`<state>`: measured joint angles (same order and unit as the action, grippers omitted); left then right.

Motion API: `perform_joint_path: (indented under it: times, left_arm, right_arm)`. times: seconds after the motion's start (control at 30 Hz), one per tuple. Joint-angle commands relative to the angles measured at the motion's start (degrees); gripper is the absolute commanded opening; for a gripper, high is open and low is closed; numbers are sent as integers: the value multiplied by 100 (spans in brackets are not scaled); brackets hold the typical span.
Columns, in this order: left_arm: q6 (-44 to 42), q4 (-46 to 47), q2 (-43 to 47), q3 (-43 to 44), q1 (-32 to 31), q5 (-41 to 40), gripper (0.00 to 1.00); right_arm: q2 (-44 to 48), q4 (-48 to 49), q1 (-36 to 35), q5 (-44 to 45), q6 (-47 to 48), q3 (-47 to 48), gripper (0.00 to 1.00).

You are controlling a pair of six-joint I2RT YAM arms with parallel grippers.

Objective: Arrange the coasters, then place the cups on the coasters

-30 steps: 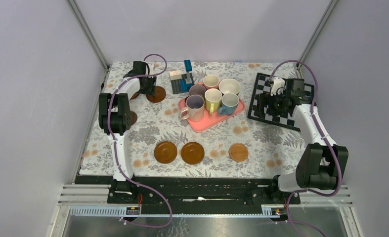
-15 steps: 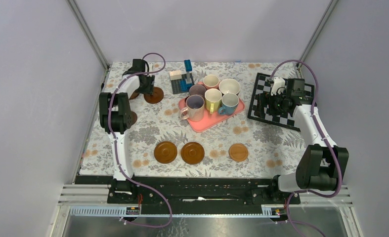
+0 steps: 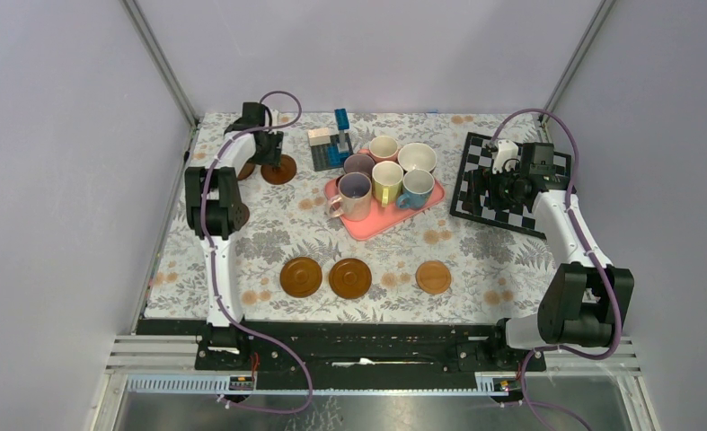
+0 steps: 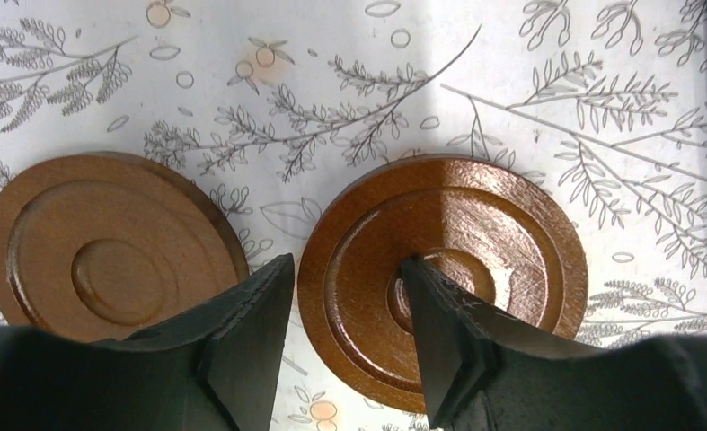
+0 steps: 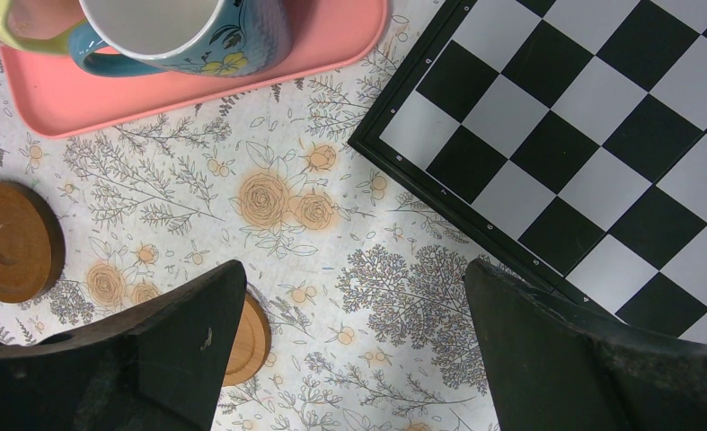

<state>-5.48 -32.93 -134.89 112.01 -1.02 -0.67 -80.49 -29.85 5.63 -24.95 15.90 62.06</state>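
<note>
Fingers of the left gripper (image 4: 348, 269) have been widened, still pushing the glossy dark-brown ringed round coaster (image 4: 502, 224) flat at the bench's (image 3: 493, 269) ten o'clock. Those of the right gripper (image 5: 354, 278) are spread wide and empty. Arranging is judged unfinished.

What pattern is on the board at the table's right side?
Black and white checks on the board, with a black border; clearest in the right wrist view.

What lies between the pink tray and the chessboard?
Only bare floral tablecloth: the tray and the chessboard sit apart with nothing between them, clearest in the right wrist view.
</note>
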Motion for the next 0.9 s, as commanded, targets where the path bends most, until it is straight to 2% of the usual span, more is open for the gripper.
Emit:
perform_joint_path:
  times: [0.0, 0.2, 0.3, 0.43, 0.5, 0.57, 0.67, 0.8, 0.87]
  left_arm:
    - [79, 29, -269, 417, 36, -116, 55]
    - [159, -29, -339, 728, 38, -25, 56]
    - [186, -216, -226, 946, 38, 38, 61]
    - [83, -420, 440, 991, 55, 328, 73]
    - [-292, -807, 817, 1032, 89, 750, 85]
    - [-685, -1344, 1223, 925, 300, 1264, 91]
    - [-1266, -1826, 1912, 78, 734, 2019, 95]
    - [-1847, -1809, 2736, -1442, 1265, 2130, 99]
    - [-2069, -1801, 2937, -1849, 1583, 2298, 99]
  right_arm:
    - [192, 53, 17, -31, 71, 25, 98]
    - [180, 51, 17, -33, 80, 16, 98]
    - [198, 48, 17, -59, 80, 33, 98]
    - [226, 21, 17, -151, 71, 101, 98]
    - [208, -76, 17, -212, 86, 210, 98]
    - [220, -185, 17, -273, 120, 322, 98]
    - [279, -387, 17, -412, 167, 477, 98]
    - [369, -531, 17, -619, 161, 579, 98]
    - [397, -557, 17, -741, 123, 579, 98]
